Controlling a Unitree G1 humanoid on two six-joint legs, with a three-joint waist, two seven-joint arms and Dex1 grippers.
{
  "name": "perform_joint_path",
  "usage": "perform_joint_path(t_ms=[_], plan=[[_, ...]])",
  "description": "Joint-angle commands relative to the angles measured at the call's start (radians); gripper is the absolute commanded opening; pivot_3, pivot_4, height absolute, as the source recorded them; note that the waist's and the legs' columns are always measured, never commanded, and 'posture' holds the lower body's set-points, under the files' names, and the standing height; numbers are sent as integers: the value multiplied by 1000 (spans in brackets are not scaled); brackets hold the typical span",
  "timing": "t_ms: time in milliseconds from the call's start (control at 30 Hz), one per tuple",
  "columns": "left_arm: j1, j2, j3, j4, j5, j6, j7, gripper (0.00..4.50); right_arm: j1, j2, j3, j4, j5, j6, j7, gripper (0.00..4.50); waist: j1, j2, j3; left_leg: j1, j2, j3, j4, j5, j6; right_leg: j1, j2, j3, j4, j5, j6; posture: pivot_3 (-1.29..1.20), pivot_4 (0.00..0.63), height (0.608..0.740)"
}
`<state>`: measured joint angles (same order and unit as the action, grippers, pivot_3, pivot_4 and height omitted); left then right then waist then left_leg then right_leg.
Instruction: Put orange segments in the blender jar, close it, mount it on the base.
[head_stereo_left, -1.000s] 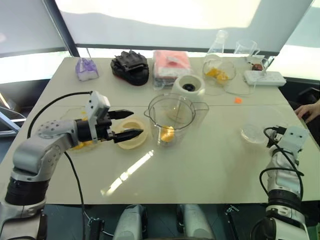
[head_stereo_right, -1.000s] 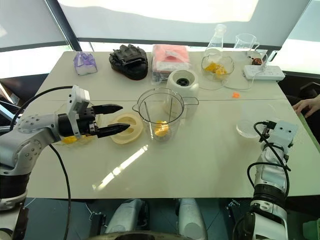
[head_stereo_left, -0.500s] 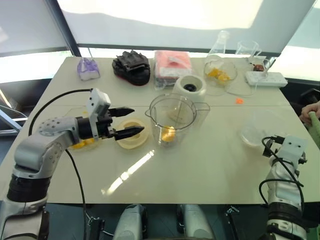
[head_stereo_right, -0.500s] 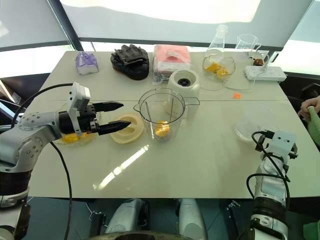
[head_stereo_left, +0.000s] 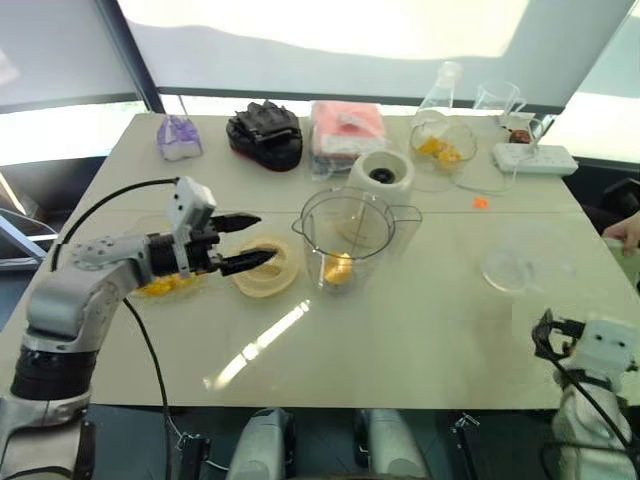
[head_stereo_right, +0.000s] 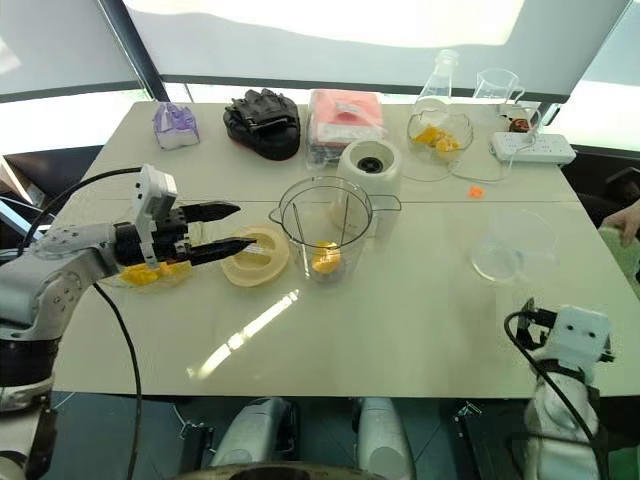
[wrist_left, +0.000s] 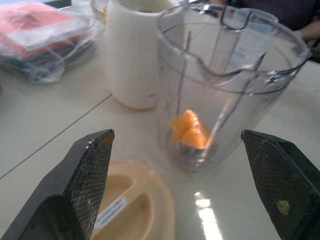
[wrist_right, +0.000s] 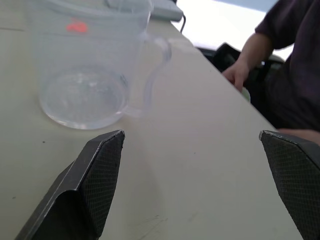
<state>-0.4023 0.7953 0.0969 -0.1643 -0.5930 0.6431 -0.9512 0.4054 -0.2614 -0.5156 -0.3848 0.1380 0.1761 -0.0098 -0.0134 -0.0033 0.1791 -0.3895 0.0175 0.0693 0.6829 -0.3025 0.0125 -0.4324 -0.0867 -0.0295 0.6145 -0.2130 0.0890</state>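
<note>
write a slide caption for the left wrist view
Open left tool faces the jar holding orange, lid off beside it, base behind it.

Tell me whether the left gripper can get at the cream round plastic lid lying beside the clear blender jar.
Probably yes. The left gripper is open right by the cream round plastic lid, nothing between them; the clear blender jar stands beyond the lid, clear of the gripper.

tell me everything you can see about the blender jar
The jar is clear plastic, with a pour spout, a side handle and ribs down its inner wall. It stands upright and lidless on the table, just in front of the white base, with orange segments at its bottom. The cream lid lies beside it; nothing grips it.
</note>
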Motion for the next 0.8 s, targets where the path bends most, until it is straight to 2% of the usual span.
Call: perform_joint_path(t_ms=[33,100,167,267,367,467,633,800], plan=[[-37,41,-5,68,66,-80,-54,4230,55,-6,-90,-151,119,8,69,4479,-1,-1,0,0,0,0,0,0,0,0,0,0,0,0,0,0,150,740],[-122,47,-114,212,193,-185,-107,4230,201,-49,-133,-263,270,66,236,4479,8,-1,-1,0,1,0,0,0,0,0,0,0,0,0,0,0,150,740],[-202,32,-195,334,285,-275,-151,4230,305,-83,-170,-336,398,123,341,4479,28,0,-1,0,0,-2,0,0,0,1,0,-2,0,-1,0,0,150,740],[-313,-12,-272,500,373,-386,-216,4230,402,-126,-214,-398,536,195,401,4479,27,-3,-2,-1,0,-3,0,0,0,1,1,-3,-2,-1,-1,0,150,740],[-444,-56,-379,708,522,-586,-267,4230,505,-171,-297,-432,628,290,428,4479,25,-6,-1,-2,0,-1,1,-1,1,1,-2,-2,-4,-1,-1,0,150,740],[-570,-113,-438,916,618,-745,-288,4230,606,-206,-382,-504,833,337,476,4479,28,-7,-1,-3,-1,1,1,-2,3,0,-3,-2,-5,-1,-1,0,150,740],[-717,-174,-490,1191,709,-914,-414,4230,626,-278,-477,-555,1054,325,454,4479,23,-14,1,-4,1,2,0,-3,5,-2,-2,-2,-6,-1,-1,0,150,740],[-788,-225,-521,1332,790,-1015,-473,4230,513,-367,-422,-596,1167,312,345,4479,27,-18,3,-5,1,2,0,-4,5,-2,-2,-2,-6,-1,-1,0,150,740]])
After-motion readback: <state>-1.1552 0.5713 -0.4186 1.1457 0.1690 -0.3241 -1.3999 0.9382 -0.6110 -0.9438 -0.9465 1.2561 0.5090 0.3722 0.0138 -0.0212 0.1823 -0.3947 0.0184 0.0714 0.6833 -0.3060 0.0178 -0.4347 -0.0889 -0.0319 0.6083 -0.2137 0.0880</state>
